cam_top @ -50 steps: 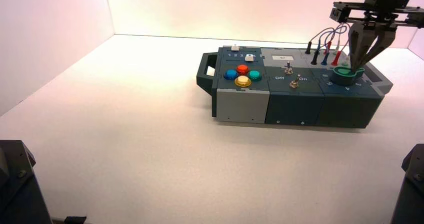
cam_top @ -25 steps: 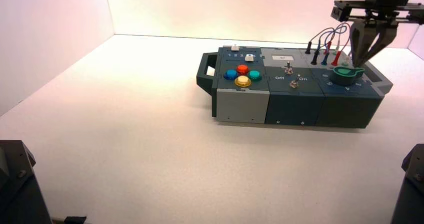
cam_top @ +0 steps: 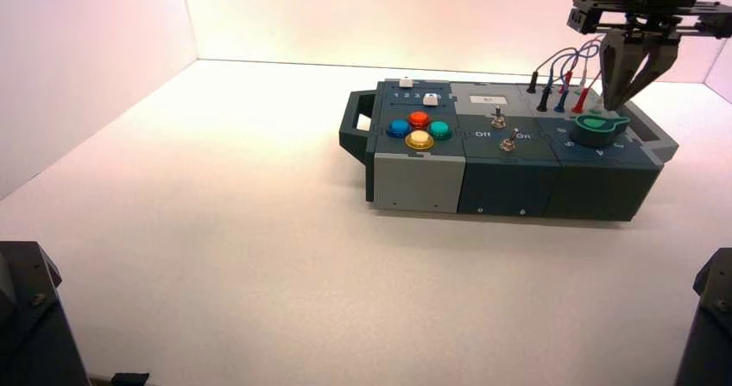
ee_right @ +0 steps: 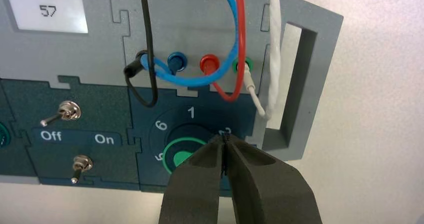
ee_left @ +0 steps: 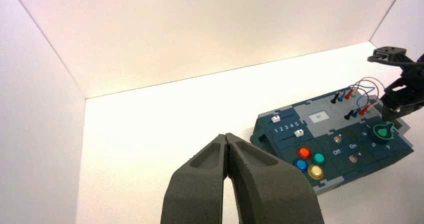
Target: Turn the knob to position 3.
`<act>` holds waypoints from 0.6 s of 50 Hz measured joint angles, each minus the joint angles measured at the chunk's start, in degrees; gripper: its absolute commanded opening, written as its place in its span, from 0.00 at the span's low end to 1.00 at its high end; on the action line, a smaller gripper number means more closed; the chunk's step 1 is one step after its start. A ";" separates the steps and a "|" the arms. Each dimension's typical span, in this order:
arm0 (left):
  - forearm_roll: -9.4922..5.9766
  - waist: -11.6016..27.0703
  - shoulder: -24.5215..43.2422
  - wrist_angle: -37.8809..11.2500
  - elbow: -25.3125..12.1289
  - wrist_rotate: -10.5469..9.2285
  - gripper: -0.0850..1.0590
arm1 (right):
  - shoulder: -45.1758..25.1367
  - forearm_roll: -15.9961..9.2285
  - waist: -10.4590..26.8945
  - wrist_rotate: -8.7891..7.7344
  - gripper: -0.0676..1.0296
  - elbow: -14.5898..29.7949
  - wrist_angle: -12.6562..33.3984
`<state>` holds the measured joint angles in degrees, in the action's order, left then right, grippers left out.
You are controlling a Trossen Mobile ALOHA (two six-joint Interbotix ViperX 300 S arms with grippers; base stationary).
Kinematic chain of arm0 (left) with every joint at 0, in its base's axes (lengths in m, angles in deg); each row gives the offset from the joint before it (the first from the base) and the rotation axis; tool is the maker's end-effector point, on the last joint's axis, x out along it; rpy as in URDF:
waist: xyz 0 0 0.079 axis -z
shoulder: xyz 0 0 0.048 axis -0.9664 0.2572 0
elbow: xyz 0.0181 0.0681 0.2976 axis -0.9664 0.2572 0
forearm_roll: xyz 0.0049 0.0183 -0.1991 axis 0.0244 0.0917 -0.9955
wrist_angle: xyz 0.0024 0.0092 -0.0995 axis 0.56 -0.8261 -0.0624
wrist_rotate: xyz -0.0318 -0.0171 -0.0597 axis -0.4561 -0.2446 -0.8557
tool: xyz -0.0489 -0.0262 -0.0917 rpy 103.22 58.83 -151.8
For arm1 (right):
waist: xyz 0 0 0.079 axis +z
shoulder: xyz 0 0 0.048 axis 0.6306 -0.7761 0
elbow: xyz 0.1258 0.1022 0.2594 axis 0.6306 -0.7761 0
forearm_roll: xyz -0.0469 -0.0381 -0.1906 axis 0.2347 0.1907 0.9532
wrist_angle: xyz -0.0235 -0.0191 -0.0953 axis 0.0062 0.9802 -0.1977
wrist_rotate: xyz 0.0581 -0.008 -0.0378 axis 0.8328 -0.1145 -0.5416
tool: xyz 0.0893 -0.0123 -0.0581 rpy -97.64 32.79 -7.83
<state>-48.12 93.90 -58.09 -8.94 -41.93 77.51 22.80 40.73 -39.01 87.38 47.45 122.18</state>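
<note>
The green teardrop knob [cam_top: 597,125] sits on its dark round base at the right end of the box [cam_top: 509,174], pointed end toward the box's right edge. My right gripper [cam_top: 615,104] hangs just above the knob, shut and empty. In the right wrist view its closed tips [ee_right: 226,138] cover the knob's [ee_right: 180,156] pointed side near the numeral 2; numerals 1, 6 and 5 show around the dial. My left gripper [ee_left: 227,136] is shut and empty, parked far back from the box; the knob [ee_left: 382,132] shows small in its view.
Black, blue, red and white wires [cam_top: 565,75] plug in behind the knob. Two metal toggle switches [cam_top: 503,131] sit mid-box, four coloured push-buttons [cam_top: 419,129] to their left. A small display [ee_right: 48,11] reads 57. A handle [ee_right: 300,83] sticks out beside the knob.
My right gripper has shifted a little at about the same height, staying shut. The knob's pointed end has not visibly turned. The left arm has not moved.
</note>
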 measured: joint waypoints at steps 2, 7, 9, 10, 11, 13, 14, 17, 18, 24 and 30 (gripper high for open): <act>0.00 0.09 -0.18 -0.09 0.00 0.00 0.05 | -0.09 0.00 -0.09 -0.09 0.04 0.00 0.00; 0.00 0.00 -0.44 -0.35 0.00 0.00 0.05 | -0.09 0.18 0.00 0.00 0.04 0.00 -0.09; 0.00 0.00 -0.53 -0.44 0.00 0.00 0.05 | -0.09 0.44 0.00 0.00 0.04 0.00 -0.18; 0.00 0.00 -0.62 -0.44 0.00 0.09 0.05 | -0.09 0.44 0.00 -0.09 0.04 0.00 -0.09; 0.00 0.00 -0.62 -0.53 0.00 0.09 0.05 | -0.09 0.53 0.00 -0.09 0.04 0.00 -0.18; 0.00 0.00 -0.70 -0.62 0.00 0.09 0.05 | -0.26 0.79 0.00 0.00 0.04 0.00 -0.18; 0.00 0.00 -0.79 -0.62 0.00 0.09 0.05 | -0.26 0.79 -0.09 -0.09 0.04 0.00 -0.18; 0.09 0.00 -0.97 -0.70 0.00 0.09 0.05 | -0.44 1.23 0.00 0.00 0.04 0.00 -0.18; 0.09 0.00 -0.97 -0.79 0.00 0.00 0.05 | -0.53 1.23 0.00 0.00 0.04 0.00 -0.18; 0.18 0.00 -1.05 -0.88 0.00 0.09 0.05 | -0.70 1.23 0.00 0.00 0.04 0.00 -0.18; 0.26 0.00 -1.05 -0.97 0.00 0.35 0.05 | -1.23 1.32 0.00 0.00 0.04 0.00 -0.18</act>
<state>-47.86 93.90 -59.14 -9.91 -41.93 77.86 21.57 42.05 -39.01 87.38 47.45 122.00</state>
